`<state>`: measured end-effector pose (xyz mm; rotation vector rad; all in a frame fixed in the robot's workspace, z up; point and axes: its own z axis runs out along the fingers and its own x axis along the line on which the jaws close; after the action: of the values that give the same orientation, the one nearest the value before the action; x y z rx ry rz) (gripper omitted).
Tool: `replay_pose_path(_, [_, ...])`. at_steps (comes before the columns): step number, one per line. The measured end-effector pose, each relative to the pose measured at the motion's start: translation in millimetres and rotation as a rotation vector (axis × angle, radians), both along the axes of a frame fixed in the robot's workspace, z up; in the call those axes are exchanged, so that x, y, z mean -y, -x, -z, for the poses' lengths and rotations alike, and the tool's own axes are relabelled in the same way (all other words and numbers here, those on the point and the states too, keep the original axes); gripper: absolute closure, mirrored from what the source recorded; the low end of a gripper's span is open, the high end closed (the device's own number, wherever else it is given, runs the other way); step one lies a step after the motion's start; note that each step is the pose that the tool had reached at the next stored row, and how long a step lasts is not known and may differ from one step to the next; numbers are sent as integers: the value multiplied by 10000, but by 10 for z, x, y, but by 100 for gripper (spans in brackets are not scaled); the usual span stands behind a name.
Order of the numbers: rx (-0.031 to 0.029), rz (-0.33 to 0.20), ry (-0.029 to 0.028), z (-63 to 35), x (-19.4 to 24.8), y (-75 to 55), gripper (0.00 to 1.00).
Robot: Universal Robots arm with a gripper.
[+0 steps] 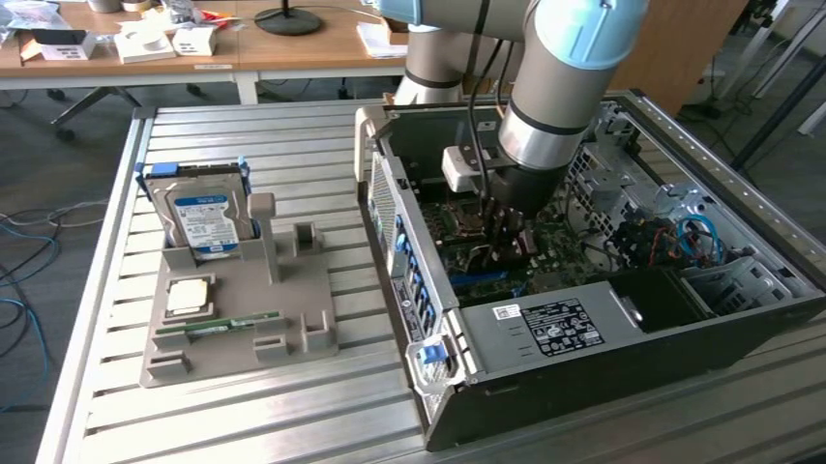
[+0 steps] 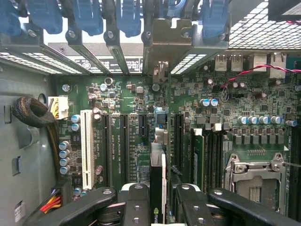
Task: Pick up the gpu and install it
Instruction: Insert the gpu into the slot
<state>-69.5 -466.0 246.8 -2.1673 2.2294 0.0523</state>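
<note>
The black two-fingered gripper (image 2: 159, 209) is clamped on the gpu (image 2: 157, 181), a thin dark circuit card with a silver bracket. The card is held edge-on over the green motherboard (image 2: 235, 108), among its black slots.

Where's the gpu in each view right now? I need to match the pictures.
Exterior view: the gpu sits under the gripper inside the open case, partly hidden by the arm.
Wrist view: the gpu runs edge-on between the fingers toward its silver bracket.
Shared landmark: the green motherboard.

Ribbed metal table (image 1: 246, 416), matt plastic tray (image 1: 305, 290), gpu (image 2: 157, 181) with dull metal bracket (image 2: 171, 40)
</note>
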Motion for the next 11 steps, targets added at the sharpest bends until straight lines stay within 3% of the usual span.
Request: replay_pose_path(11, [1,0,-6,14,0,0,74])
